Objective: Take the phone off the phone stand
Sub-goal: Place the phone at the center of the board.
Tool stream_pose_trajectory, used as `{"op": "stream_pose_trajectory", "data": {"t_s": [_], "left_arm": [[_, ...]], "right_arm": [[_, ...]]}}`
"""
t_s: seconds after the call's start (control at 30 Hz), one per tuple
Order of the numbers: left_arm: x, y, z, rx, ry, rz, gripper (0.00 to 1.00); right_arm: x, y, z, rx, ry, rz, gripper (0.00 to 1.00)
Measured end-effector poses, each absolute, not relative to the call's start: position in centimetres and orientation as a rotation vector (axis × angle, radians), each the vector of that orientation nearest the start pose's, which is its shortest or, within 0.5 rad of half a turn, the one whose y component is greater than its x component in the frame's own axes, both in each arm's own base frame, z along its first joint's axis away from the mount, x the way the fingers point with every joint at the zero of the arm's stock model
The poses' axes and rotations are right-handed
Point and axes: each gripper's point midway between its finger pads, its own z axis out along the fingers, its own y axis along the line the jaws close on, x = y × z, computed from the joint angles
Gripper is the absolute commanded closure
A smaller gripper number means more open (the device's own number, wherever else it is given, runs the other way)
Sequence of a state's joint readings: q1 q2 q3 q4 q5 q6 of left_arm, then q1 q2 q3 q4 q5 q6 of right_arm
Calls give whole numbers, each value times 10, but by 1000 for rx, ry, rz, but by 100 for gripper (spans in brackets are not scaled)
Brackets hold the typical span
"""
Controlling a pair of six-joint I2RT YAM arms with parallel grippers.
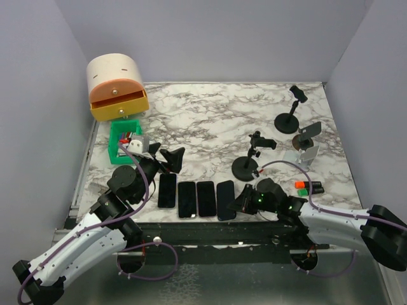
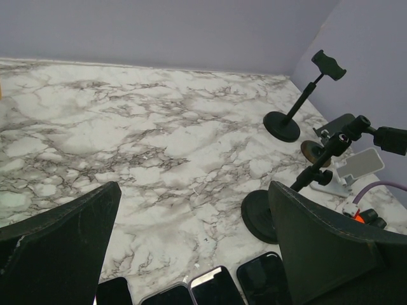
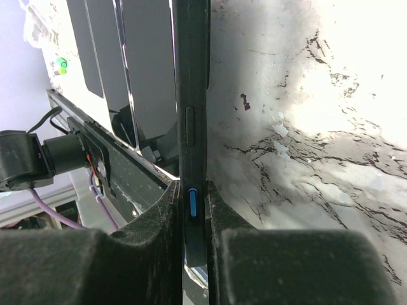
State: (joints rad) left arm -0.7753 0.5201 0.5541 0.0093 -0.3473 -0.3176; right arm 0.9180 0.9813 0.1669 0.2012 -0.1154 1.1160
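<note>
Readable markings: none. Phones (image 1: 205, 198) in a row on the table (image 1: 210, 114) show dark, blank screens. Phone stands (image 1: 245, 168), cream-and-orange drawer box (image 1: 116, 86) and green bin (image 1: 115, 141) carry no lettering that can be made out.

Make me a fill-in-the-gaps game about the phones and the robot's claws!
1. ____ phones lie flat in a row.
2. The right claw is shut on the phone at the row's ____ end.
3. The left claw holds nothing and is wide ____.
4. The small bin near the left claw is coloured ____.

Missing words: four, right, open, green.
</note>
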Motion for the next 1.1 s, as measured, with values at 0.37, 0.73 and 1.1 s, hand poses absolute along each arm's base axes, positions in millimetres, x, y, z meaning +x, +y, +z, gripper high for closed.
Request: {"op": "stream_pose_trajectory", "data": {"t_s": [0.37, 0.73, 1.1], "left_arm": [[232, -163, 282, 84, 1565, -607, 1], [233, -166, 279, 92, 1576, -607, 1], [234, -168, 277, 99, 1584, -608, 1]], "right_arm": [[128, 252, 35, 191, 2494, 1187, 100], [134, 252, 34, 177, 2494, 1215, 66], [152, 236, 29, 257, 2446, 1090, 52]]}}
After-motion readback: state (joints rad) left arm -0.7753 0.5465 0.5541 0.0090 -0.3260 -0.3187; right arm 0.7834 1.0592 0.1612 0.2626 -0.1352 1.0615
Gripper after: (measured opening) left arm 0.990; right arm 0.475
